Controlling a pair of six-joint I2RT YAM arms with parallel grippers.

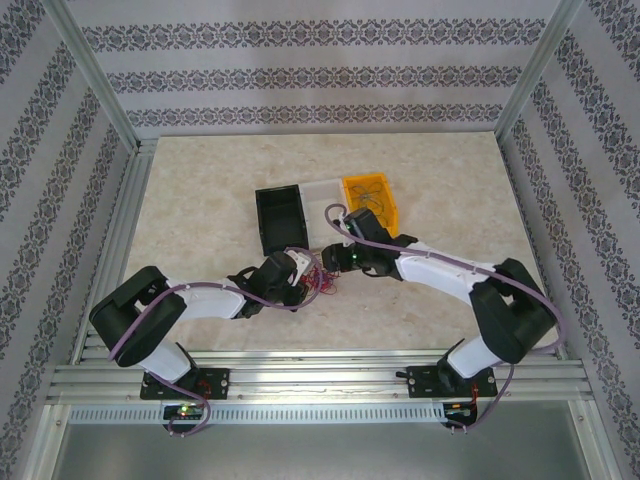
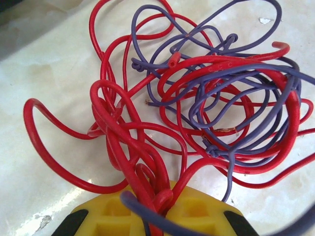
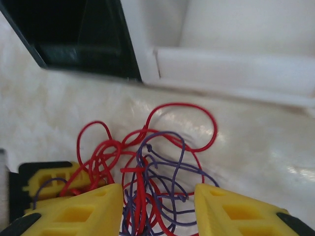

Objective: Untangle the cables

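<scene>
Two grippers meet at cables (image 1: 322, 283), near table (image 1: 200, 200) middle. Left gripper (image 2: 160, 204) clamped on red strands: hold firm. Right gripper (image 3: 157, 196) part open, above clump: better take one purple loop only, pull slowly right. Table pale, glossy. Black bin (image 1: 280, 218), white bin (image 1: 322, 193), orange bin (image 1: 372, 200) behind. Patterned walls (image 1: 320, 80).

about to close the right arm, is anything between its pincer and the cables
Nothing visible does. The right pincer is open, with the cables lying below its fingers. The left pincer is shut on the clump's edge, off to one side, not in between.
</scene>
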